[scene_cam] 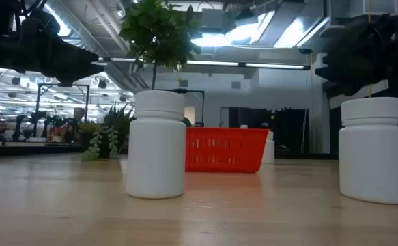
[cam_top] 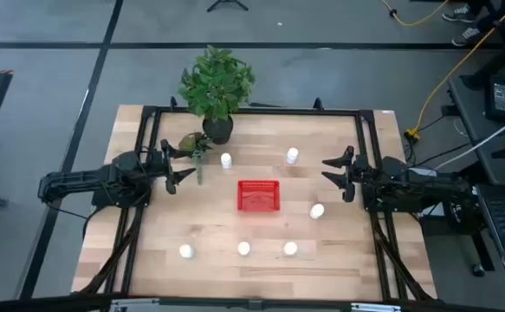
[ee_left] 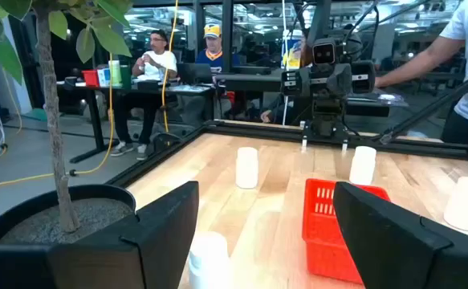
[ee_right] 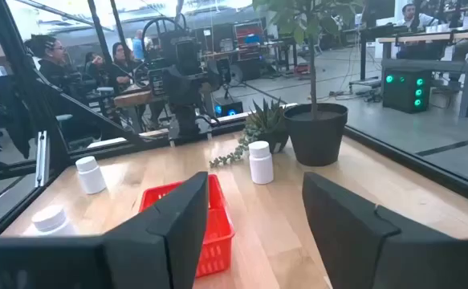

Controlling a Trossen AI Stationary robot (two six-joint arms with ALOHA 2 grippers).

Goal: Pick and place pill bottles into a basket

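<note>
Both hands (cam_top: 176, 164) (cam_top: 335, 174) open, flanking basket (cam_top: 258, 196)

The left arm reaches in from the table's left edge, its left gripper (cam_top: 180, 164) pointing toward the middle, fingers apart and empty. The right arm mirrors it from the right edge; the right gripper (cam_top: 334, 174) also stands parted, holding nothing.
</note>
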